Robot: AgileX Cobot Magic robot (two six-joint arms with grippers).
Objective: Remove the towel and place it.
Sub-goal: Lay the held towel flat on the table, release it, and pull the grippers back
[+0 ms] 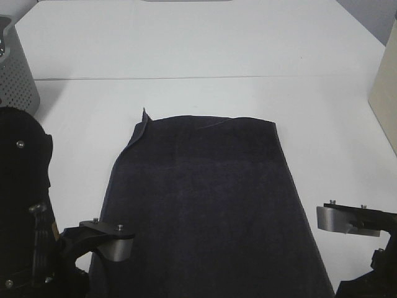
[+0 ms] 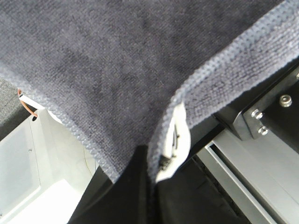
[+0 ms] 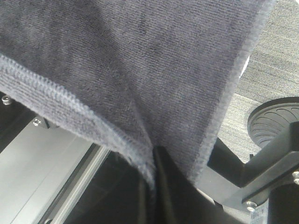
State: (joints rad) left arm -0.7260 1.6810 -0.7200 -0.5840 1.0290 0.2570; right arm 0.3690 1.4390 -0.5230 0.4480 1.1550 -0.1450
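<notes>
While I watch from far away, I can see the towel (image 1: 205, 205) lying flat on the white table (image 1: 186, 49), and it is dark, almost black, and fuzzy. It is spread out wide between my two arms, and its far left corner is folded over a little. The end of the towel close to me hangs past the table edge, and that is where my jaws are. My left gripper (image 2: 152, 163) is closed tight on the towel's edge. The cloth is squeezed between its two black fingers (image 2: 121, 196), and a small white tag (image 2: 180, 140) sewn to the hem sits right at the pinch, just beside the jaws. From there the towel fans out away from the jaws, and I can see its stitched hem on both sides of the pinch. My right gripper (image 3: 154, 158) is also closed on the towel, and a fold of cloth goes straight down between its dark fingers (image 3: 177, 196). The hem runs away from those jaws on each side too. Past the right jaws I can see grey carpet (image 3: 275, 70) and a silver metal rail (image 3: 46, 163). A grey basket (image 1: 15, 68) with little holes stands well apart from both jaws, at the far left of the table.
</notes>
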